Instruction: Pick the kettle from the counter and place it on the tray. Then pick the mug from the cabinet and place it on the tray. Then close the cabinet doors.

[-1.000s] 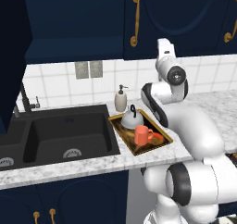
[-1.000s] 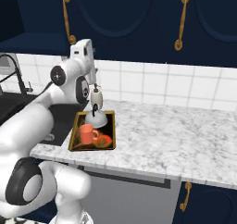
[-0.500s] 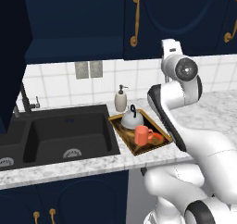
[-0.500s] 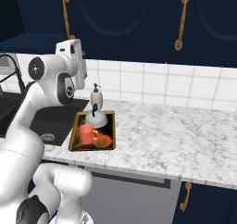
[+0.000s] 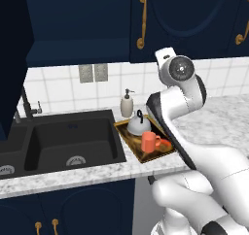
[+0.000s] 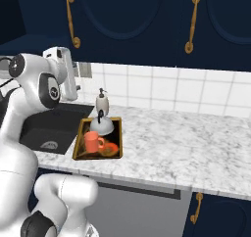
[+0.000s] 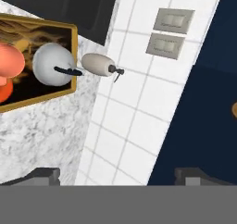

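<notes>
A silver-grey kettle (image 5: 137, 126) sits on a golden-rimmed tray (image 5: 127, 136), at the tray's end nearest the tiled wall. Its black arched handle rises over the dome. An orange-red mug (image 5: 149, 142) stands upright on the same tray, just in front of the kettle, its loop handle turned toward the right in the left base view. The tray's dark base shows an orange-red picture beside the mug. The tray lies on the speckled marble counter (image 6: 186, 143) with its long axis running from the counter's front edge toward the wall, just beside the black sink (image 5: 68, 144).

A cream pump-top soap bottle (image 5: 127, 104) stands upright on the counter at the wall, close behind the kettle. Two grey wall switches (image 5: 94, 73) are set in the white tiles above it.

In the hand view, the gripper (image 7: 120, 177) has its two dark fingertips (image 7: 44, 175) set far apart at the bottom edge, open wide, holding and touching nothing. Between them lie white tiles and the navy cabinet face. This view is rolled, so the kettle (image 7: 53, 64), mug (image 7: 10, 62) and soap bottle (image 7: 98, 64) appear sideways at upper left.

Above the counter, the navy cabinet doors (image 6: 132, 23) with long curved brass handles (image 6: 192, 20) appear flush and closed.
</notes>
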Motion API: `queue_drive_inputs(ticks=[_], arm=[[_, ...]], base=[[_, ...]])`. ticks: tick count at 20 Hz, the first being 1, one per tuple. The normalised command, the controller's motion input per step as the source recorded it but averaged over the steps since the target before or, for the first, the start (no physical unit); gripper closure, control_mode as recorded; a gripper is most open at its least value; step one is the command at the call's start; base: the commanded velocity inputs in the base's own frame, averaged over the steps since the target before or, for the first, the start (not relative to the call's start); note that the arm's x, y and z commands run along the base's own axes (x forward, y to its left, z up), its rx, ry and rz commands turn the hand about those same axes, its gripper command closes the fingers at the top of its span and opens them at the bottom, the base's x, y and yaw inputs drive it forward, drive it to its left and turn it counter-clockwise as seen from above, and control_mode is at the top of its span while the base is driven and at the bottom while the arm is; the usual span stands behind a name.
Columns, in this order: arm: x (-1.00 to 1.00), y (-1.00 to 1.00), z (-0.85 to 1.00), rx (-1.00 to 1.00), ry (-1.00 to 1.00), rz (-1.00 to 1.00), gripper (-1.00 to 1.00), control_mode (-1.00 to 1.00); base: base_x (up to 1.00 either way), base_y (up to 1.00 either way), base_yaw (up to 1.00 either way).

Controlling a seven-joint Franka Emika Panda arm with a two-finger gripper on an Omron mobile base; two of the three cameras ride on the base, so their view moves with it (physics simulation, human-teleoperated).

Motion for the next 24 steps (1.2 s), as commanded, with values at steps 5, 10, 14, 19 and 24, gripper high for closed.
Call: queue_drive_inputs(ticks=[5,10,14,19,24], arm=[[-0.35,0.25,-0.26,-0.13,0.0,0.03,-1.0,-1.0],[-0.49,0.65,-0.08,-0.14,0.0,-0.01,-1.0,-1.0],[-0.46,0.78,-0.04,-0.15,-0.01,-0.07,-1.0,-1.0],[-0.6,0.56,0.08,-0.04,-0.04,-0.13,-1.0,-1.0],[-0.61,0.6,0.17,-0.08,-0.04,-0.08,-1.0,-1.0]], base=[[0.0,0.0,0.0],[0.0,0.0,0.0],[0.0,0.0,0.0],[0.0,0.0,0.0],[0.0,0.0,0.0]])
